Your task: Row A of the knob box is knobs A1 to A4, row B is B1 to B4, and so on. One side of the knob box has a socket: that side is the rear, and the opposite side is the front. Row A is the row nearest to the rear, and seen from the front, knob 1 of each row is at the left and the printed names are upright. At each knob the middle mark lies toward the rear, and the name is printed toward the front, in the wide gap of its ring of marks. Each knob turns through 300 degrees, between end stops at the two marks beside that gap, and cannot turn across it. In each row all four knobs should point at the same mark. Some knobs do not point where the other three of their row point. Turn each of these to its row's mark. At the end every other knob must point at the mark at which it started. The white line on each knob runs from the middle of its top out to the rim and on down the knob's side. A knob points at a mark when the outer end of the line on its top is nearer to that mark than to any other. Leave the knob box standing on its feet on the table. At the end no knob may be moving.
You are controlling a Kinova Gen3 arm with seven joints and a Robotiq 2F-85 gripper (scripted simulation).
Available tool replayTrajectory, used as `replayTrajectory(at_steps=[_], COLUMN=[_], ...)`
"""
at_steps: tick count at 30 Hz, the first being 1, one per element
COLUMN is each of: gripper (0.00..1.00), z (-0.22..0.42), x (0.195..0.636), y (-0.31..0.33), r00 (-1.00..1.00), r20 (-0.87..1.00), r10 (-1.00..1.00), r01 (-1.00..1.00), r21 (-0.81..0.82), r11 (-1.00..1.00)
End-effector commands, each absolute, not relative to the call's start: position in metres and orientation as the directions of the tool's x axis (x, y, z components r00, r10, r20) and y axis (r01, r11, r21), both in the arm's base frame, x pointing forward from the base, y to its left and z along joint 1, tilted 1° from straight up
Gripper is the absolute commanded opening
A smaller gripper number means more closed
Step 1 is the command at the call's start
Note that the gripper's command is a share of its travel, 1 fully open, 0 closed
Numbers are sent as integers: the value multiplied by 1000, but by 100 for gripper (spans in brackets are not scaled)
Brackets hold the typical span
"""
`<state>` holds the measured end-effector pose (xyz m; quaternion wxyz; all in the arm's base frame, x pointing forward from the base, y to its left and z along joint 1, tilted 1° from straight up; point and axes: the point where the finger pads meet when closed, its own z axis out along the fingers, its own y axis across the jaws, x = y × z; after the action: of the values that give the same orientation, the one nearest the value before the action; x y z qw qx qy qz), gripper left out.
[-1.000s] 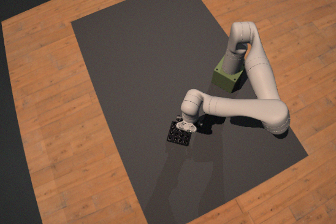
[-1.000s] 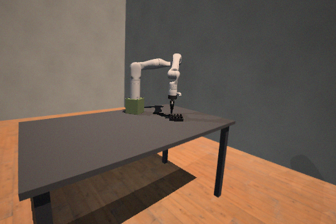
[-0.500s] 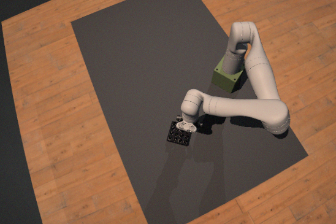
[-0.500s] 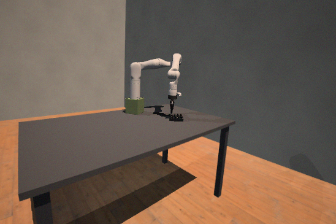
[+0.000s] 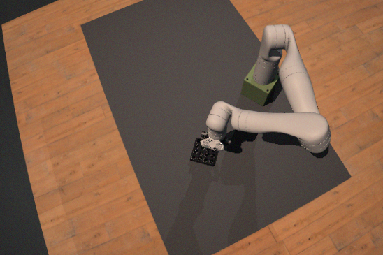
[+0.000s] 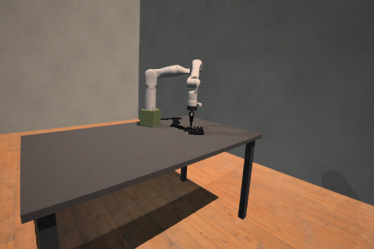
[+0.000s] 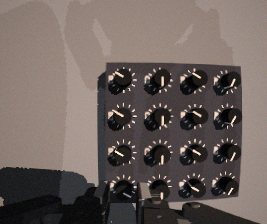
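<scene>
Wrist view: leftmost column of knob box (image 5: pixel 203 163) (image 6: pixel 196 133) (image 7: pixel 140 136) reads as row D, names at left. Near-end knob (image 7: pixel 124 189) points opposite way to its three mates, so likely the one needing turn. Gripper (image 5: pixel 214 147) (image 6: pixel 191 127) (image 7: pixel 123 195) there, fingers slightly parted, presumably set narrow to straddle one knob among neighbours; no pinch evident. Box flat on tabletop (image 5: pixel 147 72) (image 6: pixel 112 159) (image 7: pixel 39 120). Fingertip contact, printed names hard to make out; socket unseen.

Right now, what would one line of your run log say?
gripper: partly open | knob box: on table | corner knob by fingertips: points opposite its wrist-view column's others
</scene>
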<state>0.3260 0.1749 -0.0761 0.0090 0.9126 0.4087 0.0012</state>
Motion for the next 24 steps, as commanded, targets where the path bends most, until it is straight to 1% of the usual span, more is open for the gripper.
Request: replayTrajectory(at_steps=[1, 24], gripper=[19, 19], z=[-76, -89], x=[326, 326], y=[175, 175], r00=[666, 666], r20=[-4, -4], r10=[746, 746], r01=[746, 746], r21=[18, 18], r11=[-666, -666])
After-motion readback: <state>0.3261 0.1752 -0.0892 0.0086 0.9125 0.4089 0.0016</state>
